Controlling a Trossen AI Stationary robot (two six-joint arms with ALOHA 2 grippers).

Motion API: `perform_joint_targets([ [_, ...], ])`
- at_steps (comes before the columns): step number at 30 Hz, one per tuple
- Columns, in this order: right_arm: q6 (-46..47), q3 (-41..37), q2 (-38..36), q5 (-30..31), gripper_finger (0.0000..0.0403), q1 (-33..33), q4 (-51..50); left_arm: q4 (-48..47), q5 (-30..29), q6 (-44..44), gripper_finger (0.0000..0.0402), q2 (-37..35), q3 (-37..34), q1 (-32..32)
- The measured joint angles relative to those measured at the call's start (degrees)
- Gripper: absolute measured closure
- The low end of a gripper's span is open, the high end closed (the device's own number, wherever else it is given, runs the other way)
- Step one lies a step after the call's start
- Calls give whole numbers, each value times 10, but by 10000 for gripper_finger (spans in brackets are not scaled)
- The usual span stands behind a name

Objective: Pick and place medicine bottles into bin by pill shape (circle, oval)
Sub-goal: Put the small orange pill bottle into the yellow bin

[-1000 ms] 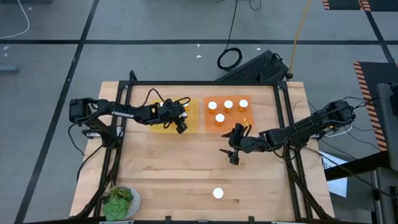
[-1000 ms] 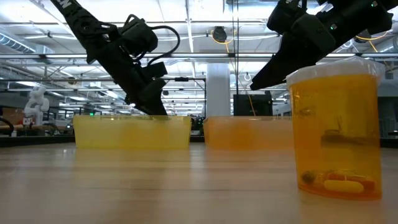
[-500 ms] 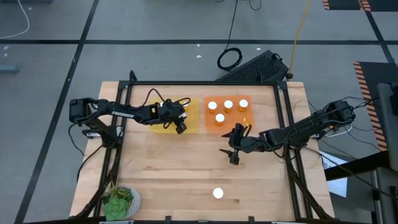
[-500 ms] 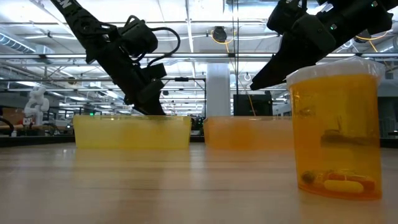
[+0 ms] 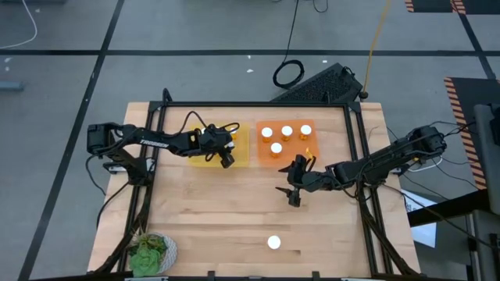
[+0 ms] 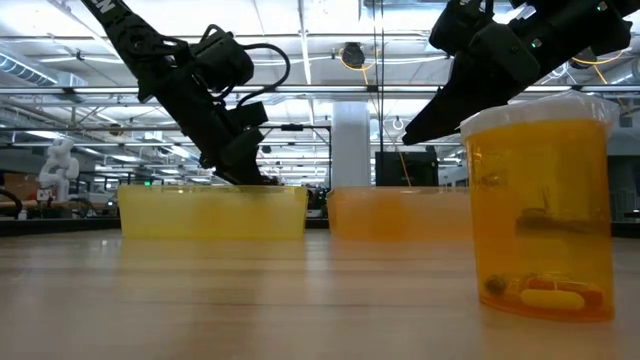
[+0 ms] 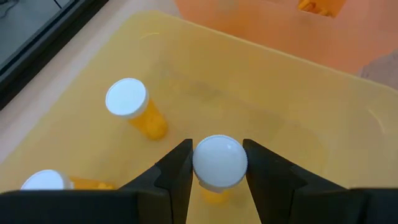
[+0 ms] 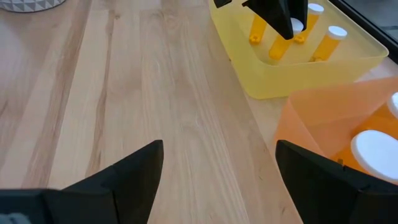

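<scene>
My left gripper (image 5: 225, 154) reaches into the yellow bin (image 5: 244, 158) at the far middle of the table and is shut on a medicine bottle (image 7: 217, 180) with a round white cap. Three more bottles (image 7: 132, 107) lie or stand in that bin. The orange bin (image 5: 262, 161) beside it holds several white-capped bottles (image 5: 276, 147). My right gripper (image 5: 293, 193) hovers open over bare wood just in front of the orange bin. One bottle (image 5: 273, 243) stands upright on its base near the table's front edge; oval pills show inside it in the low view (image 6: 545, 295). My left gripper pinches the bottle's white cap (image 7: 219, 163) between its two fingers (image 7: 179, 169), one on each side. The fingers come slanting down from the table's left. The bottle stays upright below them inside the yellow bin; whether its base rests on the bin floor I cannot tell.
A green leafy object (image 5: 152, 251) sits at the near left corner. A dark metal frame (image 5: 355, 156) runs along the table's sides. Bare wood lies between the bins and the front edge.
</scene>
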Motion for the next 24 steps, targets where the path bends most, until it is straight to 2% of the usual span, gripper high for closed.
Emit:
perform_joint_targets([
  [20,-4,0,0,0,96,0,0,-7,1,1,260,0,0,0],
  [24,-4,0,0,0,96,0,0,-7,1,1,248,0,0,0],
])
